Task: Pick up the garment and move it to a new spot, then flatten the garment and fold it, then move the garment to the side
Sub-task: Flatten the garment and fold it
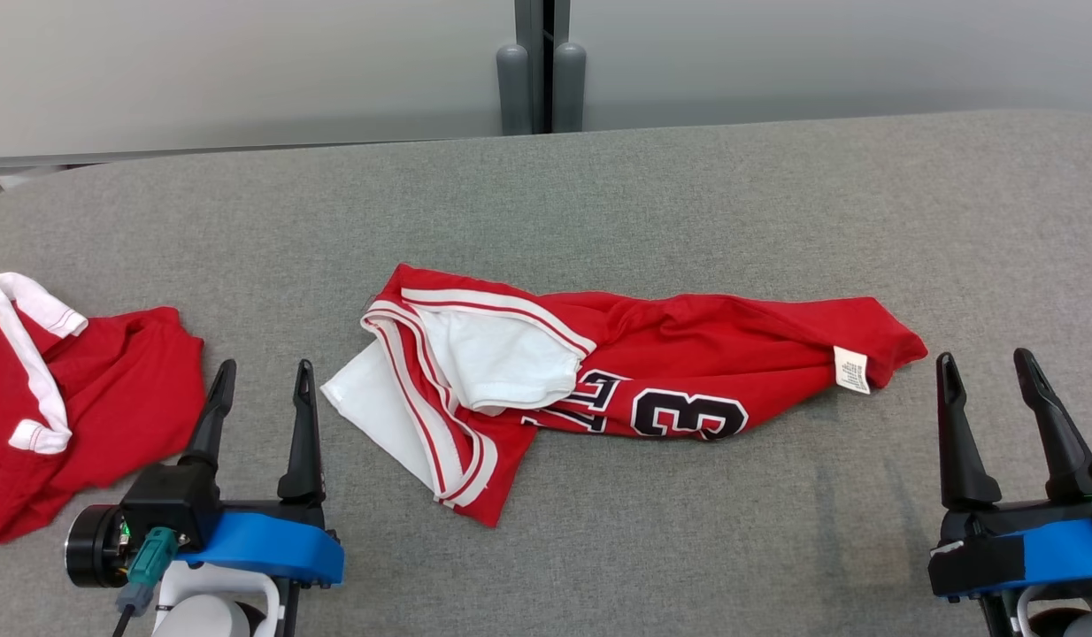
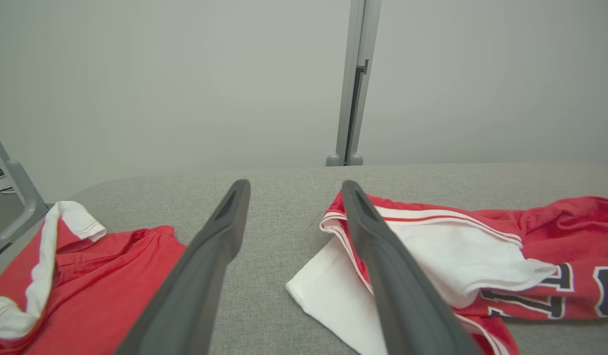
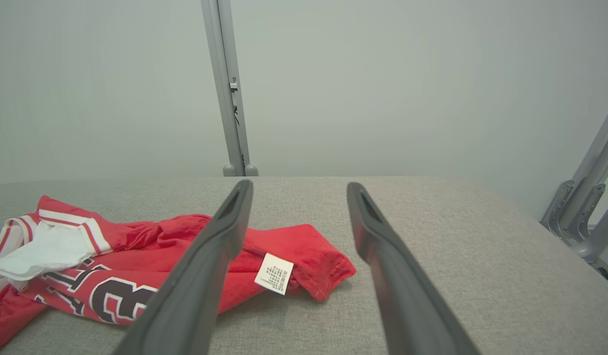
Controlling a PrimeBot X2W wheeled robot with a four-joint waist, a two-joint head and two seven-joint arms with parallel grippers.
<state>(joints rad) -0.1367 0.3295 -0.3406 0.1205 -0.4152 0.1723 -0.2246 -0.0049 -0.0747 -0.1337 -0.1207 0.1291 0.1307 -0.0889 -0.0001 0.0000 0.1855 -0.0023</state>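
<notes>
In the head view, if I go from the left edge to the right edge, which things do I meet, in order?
A crumpled red garment with white trim → left gripper → red jersey with a number → its white label → right gripper.

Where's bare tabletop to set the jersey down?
Bare: grey fabric tabletop beyond the crumpled red-and-white jersey, and the near strip toward the right end effector. Crowded: left edge, second red garment beside the left end effector.
</notes>
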